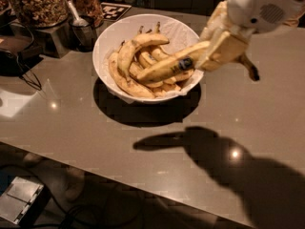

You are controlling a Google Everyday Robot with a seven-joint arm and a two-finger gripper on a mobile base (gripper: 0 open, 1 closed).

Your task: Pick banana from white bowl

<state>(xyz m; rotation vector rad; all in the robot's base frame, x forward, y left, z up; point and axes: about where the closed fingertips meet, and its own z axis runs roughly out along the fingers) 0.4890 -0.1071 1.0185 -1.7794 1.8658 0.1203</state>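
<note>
My gripper (217, 49) is at the right rim of the white bowl (112, 37), shut on the banana (169, 66). The banana is long, curved and yellow, with a dark blue sticker near its middle and a dark tip sticking out to the right of the fingers (224, 46). It is lifted above the other bananas, its left end still over the bowl. Several shorter brown-spotted bananas (128, 68) lie in the bowl on the white paper lining.
The bowl stands on a grey countertop (95, 128). Glass jars of nuts (38, 4) and a cup with a scoop (83, 30) stand at the back left. The counter's front edge runs across the lower left, with the floor below.
</note>
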